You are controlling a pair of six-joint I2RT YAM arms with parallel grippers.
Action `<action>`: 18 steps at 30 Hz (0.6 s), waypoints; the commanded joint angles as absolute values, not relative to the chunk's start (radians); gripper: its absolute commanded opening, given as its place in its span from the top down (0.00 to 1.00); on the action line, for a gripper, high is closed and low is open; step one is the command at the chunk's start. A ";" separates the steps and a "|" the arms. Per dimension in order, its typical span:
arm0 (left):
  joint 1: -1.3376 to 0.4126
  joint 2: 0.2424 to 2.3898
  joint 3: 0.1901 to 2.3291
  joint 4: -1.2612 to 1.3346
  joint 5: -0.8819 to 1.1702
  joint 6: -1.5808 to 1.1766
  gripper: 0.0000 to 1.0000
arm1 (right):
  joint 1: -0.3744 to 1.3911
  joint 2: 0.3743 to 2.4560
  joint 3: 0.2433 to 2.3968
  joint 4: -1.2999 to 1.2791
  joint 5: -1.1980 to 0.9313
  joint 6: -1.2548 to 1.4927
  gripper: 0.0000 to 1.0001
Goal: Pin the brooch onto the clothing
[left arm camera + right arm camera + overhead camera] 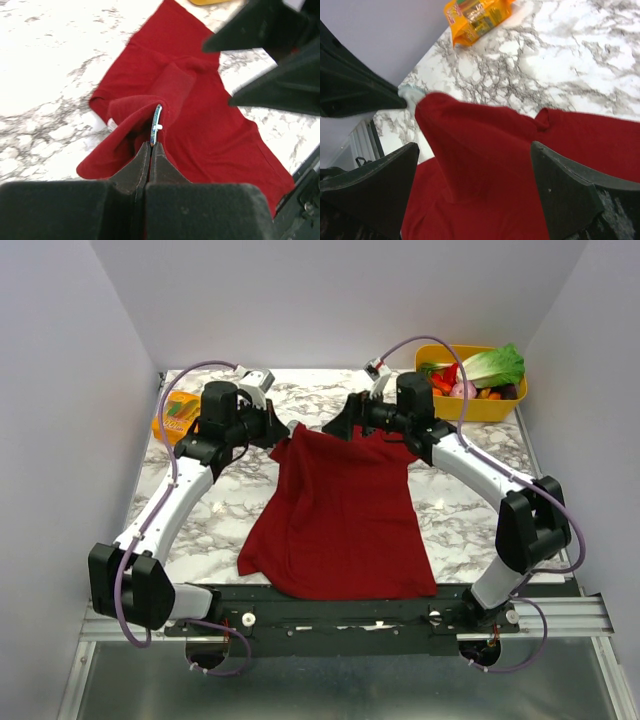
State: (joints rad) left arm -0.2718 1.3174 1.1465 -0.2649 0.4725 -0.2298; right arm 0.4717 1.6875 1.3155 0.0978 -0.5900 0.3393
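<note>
Left gripper is clamped on the brooch, which sits edge-on against a raised fold at the far left of the dark red T-shirt. Right gripper stands wide open near that fold, holding nothing.

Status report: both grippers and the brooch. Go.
Left gripper shut on the brooch, shirt fabric bunched at it. Right gripper open, to the right of the raised fold. Orange packet and yellow bin stand clear of the shirt.
</note>
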 commanded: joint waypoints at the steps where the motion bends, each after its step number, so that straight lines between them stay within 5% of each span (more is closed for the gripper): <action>1: -0.250 1.357 1.242 -0.340 0.338 -0.218 1.00 | 0.463 1.599 1.221 0.107 -0.514 0.322 0.00; 18: -0.244 1.506 1.543 -0.621 -0.176 -0.156 1.00 | 0.459 1.390 0.927 -0.124 -0.316 0.285 0.00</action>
